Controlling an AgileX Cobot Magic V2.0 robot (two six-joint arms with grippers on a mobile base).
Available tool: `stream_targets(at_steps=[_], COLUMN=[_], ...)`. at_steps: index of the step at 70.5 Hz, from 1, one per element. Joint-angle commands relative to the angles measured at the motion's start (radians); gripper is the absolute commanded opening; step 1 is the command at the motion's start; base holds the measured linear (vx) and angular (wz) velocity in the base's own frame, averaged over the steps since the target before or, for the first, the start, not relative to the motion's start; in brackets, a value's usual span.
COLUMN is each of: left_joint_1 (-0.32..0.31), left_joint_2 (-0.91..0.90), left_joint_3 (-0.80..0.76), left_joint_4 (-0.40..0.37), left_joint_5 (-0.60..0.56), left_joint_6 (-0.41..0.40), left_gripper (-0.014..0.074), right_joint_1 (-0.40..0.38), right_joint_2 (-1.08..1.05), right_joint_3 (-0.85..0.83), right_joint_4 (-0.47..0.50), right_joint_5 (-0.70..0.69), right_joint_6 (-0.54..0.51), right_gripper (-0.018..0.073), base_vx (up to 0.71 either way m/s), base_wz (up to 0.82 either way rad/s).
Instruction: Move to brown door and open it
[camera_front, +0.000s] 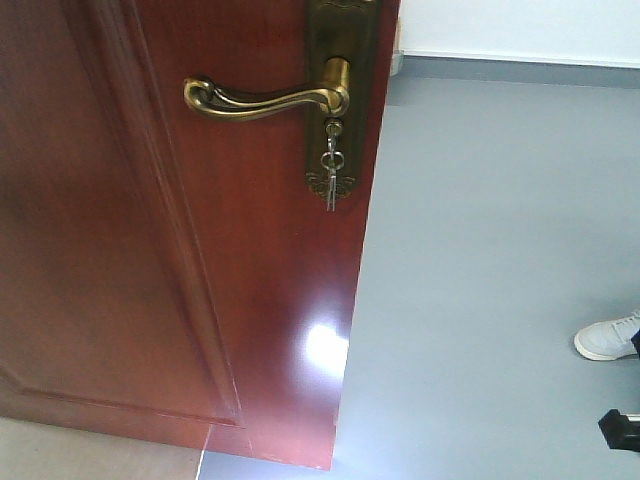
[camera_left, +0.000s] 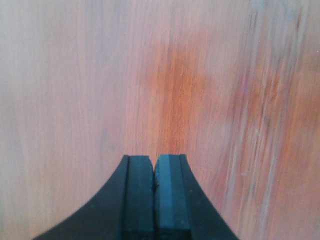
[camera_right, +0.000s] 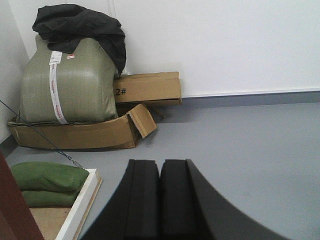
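Glossy reddish-brown panelled door (camera_front: 200, 250) ajar; long axis of curved brass lever handle (camera_front: 265, 100) horizontal. Left hand (camera_left: 154, 172), pads together, facing door panel; right hand (camera_right: 160, 175), also together, aimed past door edge.

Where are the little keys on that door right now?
In the front view, the keys hang from the brass backplate just below the lever handle, near the brown door's right edge.

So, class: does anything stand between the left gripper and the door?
Nothing visible. The left gripper, jaws shut, faces the door closely, with only bare wood ahead of it.
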Motion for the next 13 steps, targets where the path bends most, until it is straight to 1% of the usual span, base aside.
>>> stream_targets(at_steps=[1,13], left_joint_1=[-0.005,-0.005], left_joint_2=[-0.025,-0.025], left_joint_3=[0.025,0.025], left_joint_4=[0.007,0.007], left_joint_5=[-0.075,-0.075], left_joint_6=[-0.004,-0.004], left_gripper=[0.0011,0.0011], right_joint_1=[0.001,0.001], right_joint_2=[-0.009,-0.009], right_joint_3=[0.002,0.002], right_joint_4=[-0.005,-0.005], right_joint_5=[-0.079,-0.079], right_joint_6=[-0.009,-0.009], right_gripper=[0.0000,0.0000], base_vx=[0.00,0.00], base_wz=[0.00,0.00])
